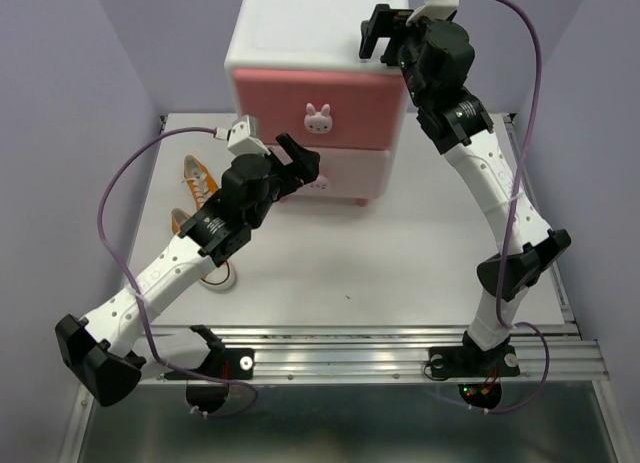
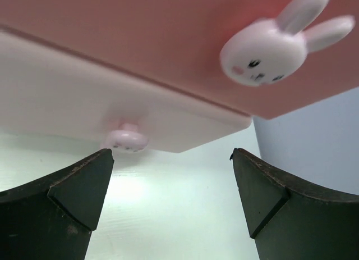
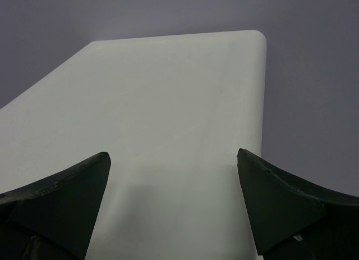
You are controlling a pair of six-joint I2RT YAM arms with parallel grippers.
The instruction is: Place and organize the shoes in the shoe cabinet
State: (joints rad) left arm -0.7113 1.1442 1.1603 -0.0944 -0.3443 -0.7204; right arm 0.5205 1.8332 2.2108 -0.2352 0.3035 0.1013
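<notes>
Both claws are wide open and empty. The left gripper (image 1: 300,158) faces the shoe cabinet's (image 1: 290,33) lower drawer (image 1: 350,168): pull it straight, the right gripper (image 1: 385,33) steadying the top. The orange shoes (image 1: 200,178) lie on the table (image 1: 400,263).

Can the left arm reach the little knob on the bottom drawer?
Probably yes. The left end effector is open and faces the lower drawer's knob with nothing between them, though the knob sits a bit left of centre.

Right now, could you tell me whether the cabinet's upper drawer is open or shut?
Shut: the upper drawer sits flush under the white cabinet top, no interior showing.
</notes>
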